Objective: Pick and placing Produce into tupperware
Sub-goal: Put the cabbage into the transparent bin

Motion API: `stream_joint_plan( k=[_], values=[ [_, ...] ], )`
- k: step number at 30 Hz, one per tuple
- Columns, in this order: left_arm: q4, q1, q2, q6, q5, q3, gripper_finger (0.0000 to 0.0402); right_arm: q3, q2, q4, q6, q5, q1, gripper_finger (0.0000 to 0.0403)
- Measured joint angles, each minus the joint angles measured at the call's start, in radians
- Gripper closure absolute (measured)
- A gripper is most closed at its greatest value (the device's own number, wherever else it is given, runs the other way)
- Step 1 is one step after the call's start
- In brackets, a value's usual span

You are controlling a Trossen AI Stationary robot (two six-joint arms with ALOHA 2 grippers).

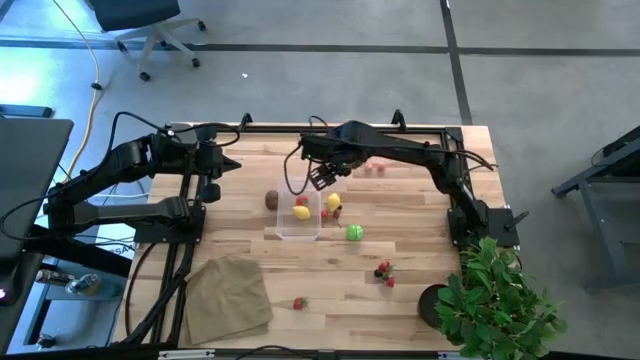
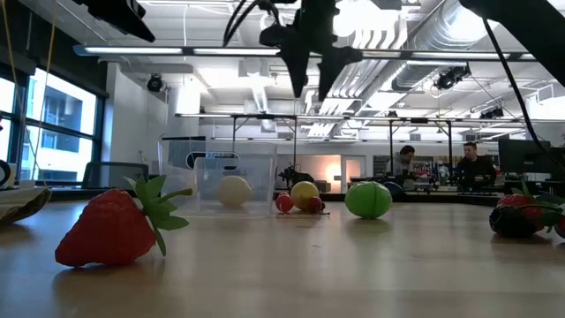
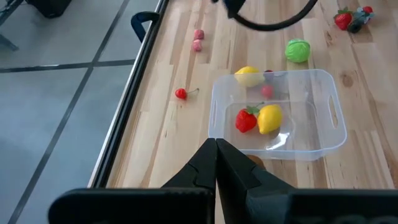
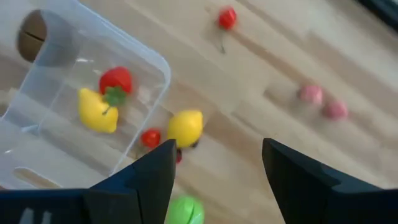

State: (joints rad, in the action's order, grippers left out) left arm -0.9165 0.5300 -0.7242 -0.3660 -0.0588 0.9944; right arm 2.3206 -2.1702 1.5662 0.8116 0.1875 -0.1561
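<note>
Left gripper (image 1: 232, 166), dark two-finger, is waiting at the left side of the light wooden slatted table (image 1: 420, 290), fingers clenched together on nothing. Small brown kiwi (image 1: 271, 199) is lying a little ahead of those closed fingertips, just outside the tub's left wall.

Small clear plastic tupperware tub (image 1: 299, 226), rectangular with rounded corners, is sitting upright near table centre, ahead of the left fingertips and just below and to the left of the right gripper. Inside it: one yellow toy lemon (image 1: 301, 211) and a red strawberry with a green cap (image 4: 115, 83), touching each other.

Right gripper (image 1: 322, 177) is hovering above the table beside the tub's far right corner, fingers spread apart and holding nothing. In the right wrist view a second yellow lemon (image 4: 185, 127) is lying on the wood just outside the tub wall, close under the left-hand finger (image 4: 138, 180), with small red berries (image 4: 151, 137) touching it. Green ball (image 1: 355, 233) is resting a little further off, right of the tub.

Beyond the right fingers: a red cherry with stem (image 4: 227, 18) and two pale pink pieces (image 4: 323, 101) near the table's far edge.

Nearer the front edge: a cluster of red and dark berries (image 1: 384, 272), a lone red strawberry (image 1: 298, 303), a tan-brown folded cloth (image 1: 228, 296), a green leafy potted plant (image 1: 492, 297).

No legible writing or labels on anything.
</note>
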Motion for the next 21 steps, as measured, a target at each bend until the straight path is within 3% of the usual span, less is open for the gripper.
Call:
stream_joint_plan(
  k=[5, 12, 21],
  values=[
    [0.0, 0.0, 0.0, 0.0, 0.0, 0.0, 0.0401, -0.041, 0.013, 0.005, 0.122, 0.002, 0.058, 0.0174],
    [0.0, 0.0, 0.0, 0.0, 0.0, 0.0, 0.0401, -0.213, 0.099, -0.007, 0.313, -0.003, 0.16, 0.0174],
    [0.0, 0.0, 0.0, 0.0, 0.0, 0.0, 0.0401, -0.605, 0.36, -0.191, 0.478, -0.033, 0.262, 0.0174]
  ],
)
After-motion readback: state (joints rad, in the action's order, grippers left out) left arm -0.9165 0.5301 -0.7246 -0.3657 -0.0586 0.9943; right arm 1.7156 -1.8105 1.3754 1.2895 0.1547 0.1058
